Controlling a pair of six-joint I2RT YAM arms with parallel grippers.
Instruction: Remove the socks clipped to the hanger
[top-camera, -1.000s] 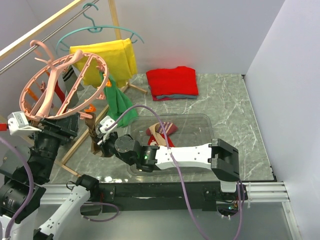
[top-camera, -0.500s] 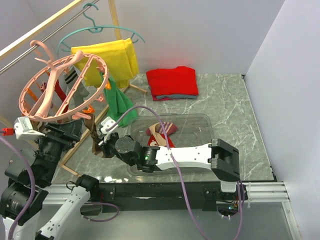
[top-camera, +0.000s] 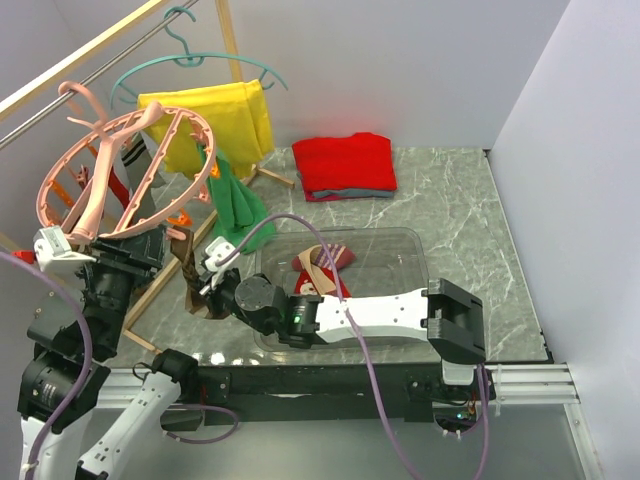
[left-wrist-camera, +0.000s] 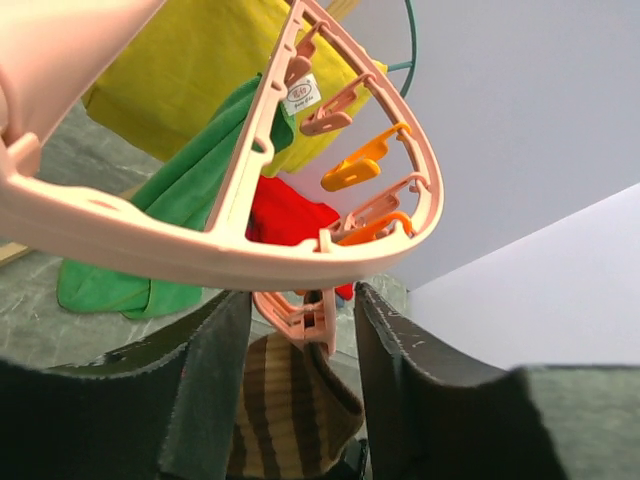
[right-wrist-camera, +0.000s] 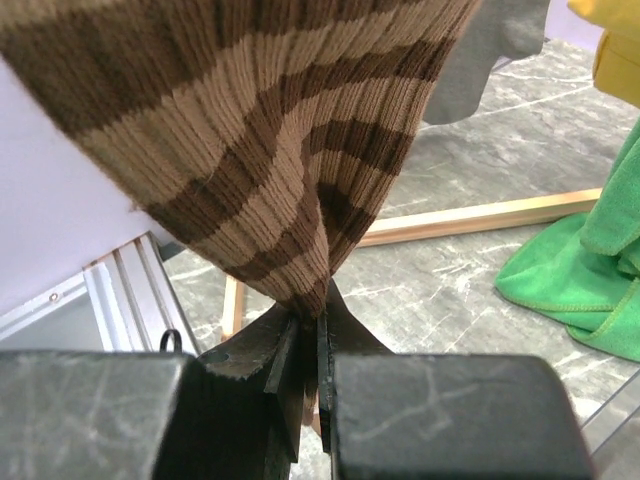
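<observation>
The pink ring hanger (top-camera: 93, 200) hangs from the rail at the upper left. A brown and tan striped sock (top-camera: 186, 268) hangs from one of its pink clips (left-wrist-camera: 305, 318). My left gripper (top-camera: 160, 252) is open, with its fingers on either side of that clip, just under the ring (left-wrist-camera: 200, 250). The sock (left-wrist-camera: 285, 400) shows below the clip. My right gripper (top-camera: 207, 285) is shut on the sock's lower end (right-wrist-camera: 260, 150), which runs up taut from the jaws. Other socks hang behind the ring (top-camera: 128, 165).
A clear bin (top-camera: 400, 245) at table centre holds a red sock (top-camera: 325, 282) and a brown one. A green cloth (top-camera: 235, 205), yellow shirt (top-camera: 215, 120) and teal hanger (top-camera: 190, 60) hang on the wooden rack. A folded red garment (top-camera: 345, 165) lies at the back.
The left wrist dipped and came back up, and the ring rocked slightly. The right gripper stayed shut on the striped sock, shifting a little to the right.
</observation>
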